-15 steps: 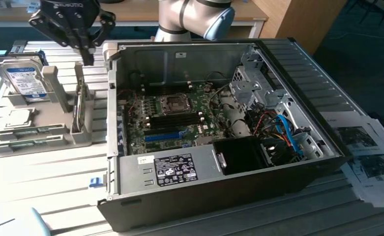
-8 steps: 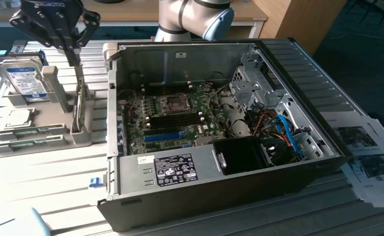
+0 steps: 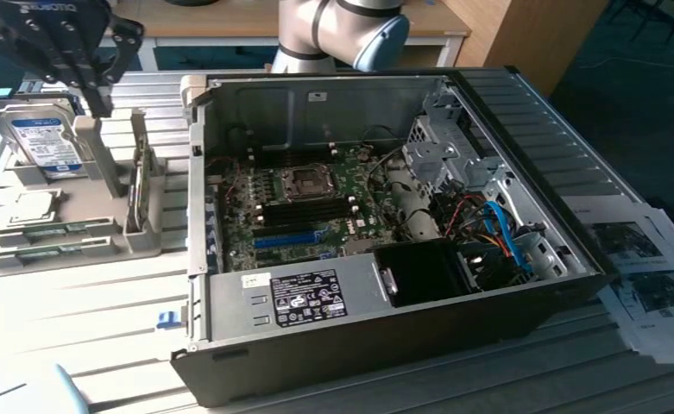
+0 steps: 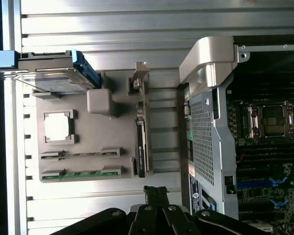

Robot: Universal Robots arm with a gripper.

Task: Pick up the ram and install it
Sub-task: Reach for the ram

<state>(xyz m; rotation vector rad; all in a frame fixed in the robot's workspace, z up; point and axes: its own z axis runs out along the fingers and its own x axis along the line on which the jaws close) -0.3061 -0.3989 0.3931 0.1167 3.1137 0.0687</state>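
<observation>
Pincer [image 3: 97, 103], pressed together and holding nothing, hovers over the grey holder [image 3: 78, 205] on the desk [image 3: 84, 319], where the ram [image 3: 139, 197] stands on edge: light, stiff, probably fragile, best taken by the bare upper edge, clear of chips. The processor and the tall upright card crowd it; beyond, the open computer case [image 3: 313, 108] lies with its motherboard [image 3: 313, 207]

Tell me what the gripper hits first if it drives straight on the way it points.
The gripper would probably meet the grey parts holder at its edge beside the upright ram, or the slatted table just past it; depth is unclear.
</observation>
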